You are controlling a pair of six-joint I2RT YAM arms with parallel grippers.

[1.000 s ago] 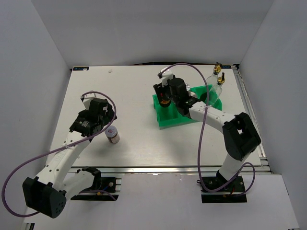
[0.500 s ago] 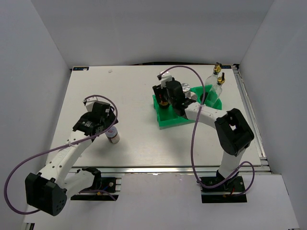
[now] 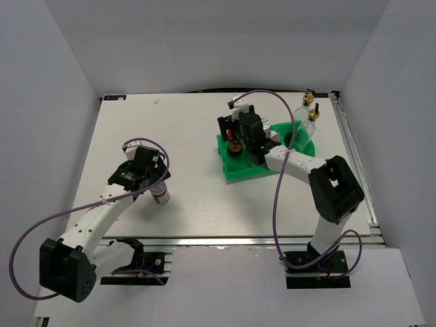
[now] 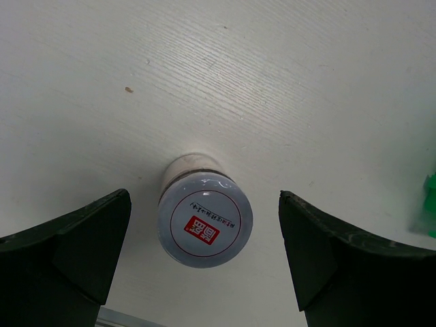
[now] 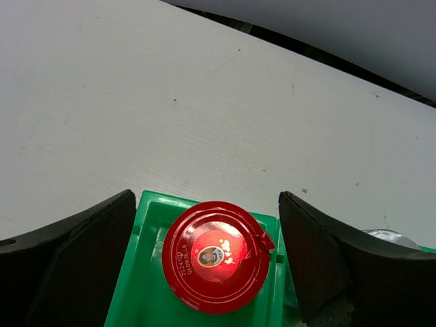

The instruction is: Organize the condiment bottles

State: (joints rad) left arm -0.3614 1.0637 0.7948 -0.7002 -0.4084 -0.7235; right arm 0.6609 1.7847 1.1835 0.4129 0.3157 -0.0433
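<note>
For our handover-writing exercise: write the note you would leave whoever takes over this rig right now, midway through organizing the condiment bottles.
Left claw: open, straddling the red-marked-lid jar, which stands alone on the table, not gripped.
Right claw: open, either side of the red-capped bottle standing in the green tray, left-end compartment.
Two gold-topped glass bottles stand at the tray's far right end; a silver lid shows beside the red cap.
Done: red-capped bottle in tray. Left: jar into tray.
</note>
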